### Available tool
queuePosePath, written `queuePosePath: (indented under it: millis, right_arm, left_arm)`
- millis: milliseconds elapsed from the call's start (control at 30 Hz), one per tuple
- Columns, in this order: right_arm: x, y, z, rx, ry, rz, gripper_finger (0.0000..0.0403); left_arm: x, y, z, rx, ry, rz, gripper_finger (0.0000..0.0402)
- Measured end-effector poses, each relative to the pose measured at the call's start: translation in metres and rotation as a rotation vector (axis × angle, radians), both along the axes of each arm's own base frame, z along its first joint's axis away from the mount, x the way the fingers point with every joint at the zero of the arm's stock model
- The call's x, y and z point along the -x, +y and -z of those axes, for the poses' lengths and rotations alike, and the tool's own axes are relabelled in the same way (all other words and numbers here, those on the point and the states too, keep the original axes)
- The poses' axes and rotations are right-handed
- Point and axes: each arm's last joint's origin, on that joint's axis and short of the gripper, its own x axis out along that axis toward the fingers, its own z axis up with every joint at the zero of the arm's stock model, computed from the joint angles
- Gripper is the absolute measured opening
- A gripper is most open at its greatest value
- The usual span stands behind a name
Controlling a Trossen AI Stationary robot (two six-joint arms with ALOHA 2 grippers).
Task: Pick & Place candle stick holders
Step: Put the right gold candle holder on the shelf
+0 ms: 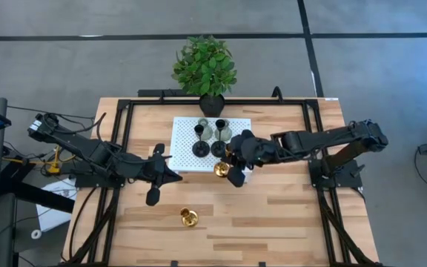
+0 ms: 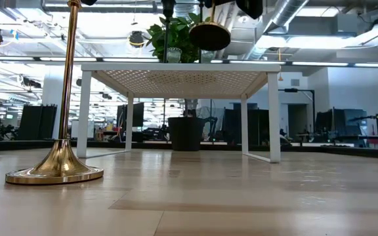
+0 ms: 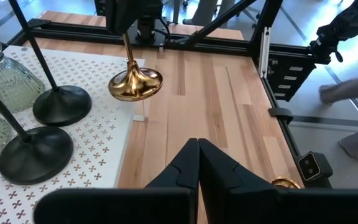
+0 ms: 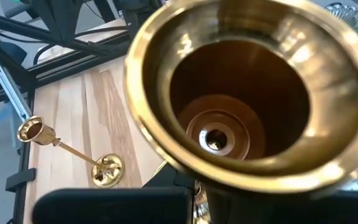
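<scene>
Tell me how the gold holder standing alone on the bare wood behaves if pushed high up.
The standing gold holder probably tips: tall thin stem, small flared base. Fallen, it would likely roll in an arc. Its polished metal looks slippery, though the right claw grips its twin.

plant (image 1: 205,67) – table's far edge | white platform (image 1: 186,152) – table centre

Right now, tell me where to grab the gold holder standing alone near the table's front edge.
Take the gold holder by its thin stem, about midway, claw level and fingers either side. It stands upright on a wide flared base, so the stem is the only narrow part. Probably come from the left claw's side: free and nearer.
</scene>
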Motion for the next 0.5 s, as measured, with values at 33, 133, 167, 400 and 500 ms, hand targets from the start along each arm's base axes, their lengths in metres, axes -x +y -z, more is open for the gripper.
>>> queuePosePath:
  millis: [33,133,167,400,500]
  right_arm:
    - [0.0,-0.001,0.0,0.004,0.002,-0.001,0.0002]
    - [-0.001,-0.006,0.0,0.003,0.002,0.007,0.0002]
    - [-0.001,-0.008,0.0,-0.004,0.004,0.004,0.0002]
    - [-0.006,-0.015,0.008,-0.005,0.049,-0.015,0.0002]
    - [-0.011,-0.017,0.014,-0.013,0.073,-0.019,0.0002]
  left_arm:
    - [0.0,0.0,0.0,0.0,0.0,0.0,0.0004]
    - [0.0,0.0,0.0,0.0,-0.001,-0.002,0.0004]
    - [0.0,0.0,0.0,-0.001,-0.001,-0.005,0.0004]
    - [0.0,0.0,0.0,-0.003,-0.002,-0.011,0.0004]
    - [0.0,0.0,0.0,-0.003,-0.002,-0.011,0.0004]
